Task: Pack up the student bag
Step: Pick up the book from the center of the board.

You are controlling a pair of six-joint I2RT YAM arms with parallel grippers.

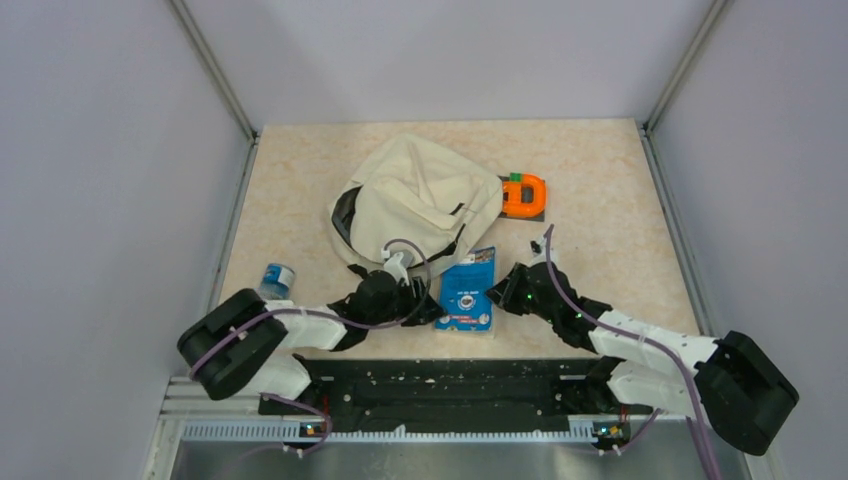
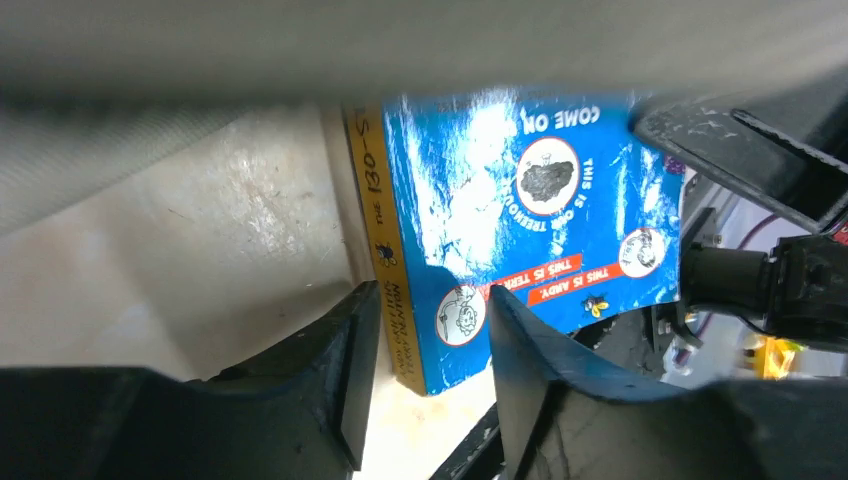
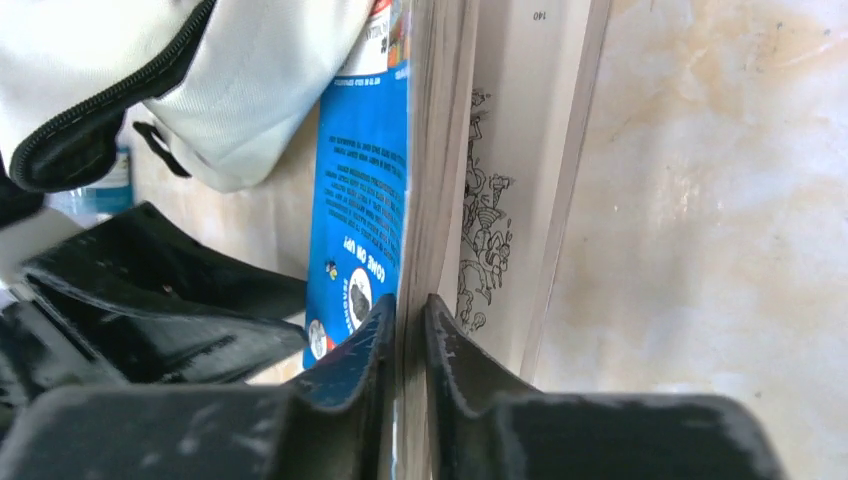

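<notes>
Student bag (image 1: 420, 200): lies slumped toward the far middle of the worktop (image 1: 610, 250), cream fabric bunched, black-zippered mouth turned to the left side. Book (image 1: 470, 290), blue cover and yellow spine: rests just on the near side of the bag, between the two arms; in the right wrist view shows its far end close under the bag's zippered edge. Left fingers (image 1: 427, 305): stand partly apart and straddle the spine-side corner of the book, one tip beside the yellow spine, the other over the blue cover; cannot tell whether either presses on it, and grip nothing that shows. Right fingers (image 1: 503, 297): sit almost closed on the opposite edge of the book, pinch the cover together with a sheaf of pages, and leave a printed page with line drawings bared just beside them. Orange object (image 1: 523, 195), looped like a handle: sits on a dark patch just right of the bag. Small bottle (image 1: 278, 280) with a blue label: sits at the left edge of the worktop, well apart from the book.
</notes>
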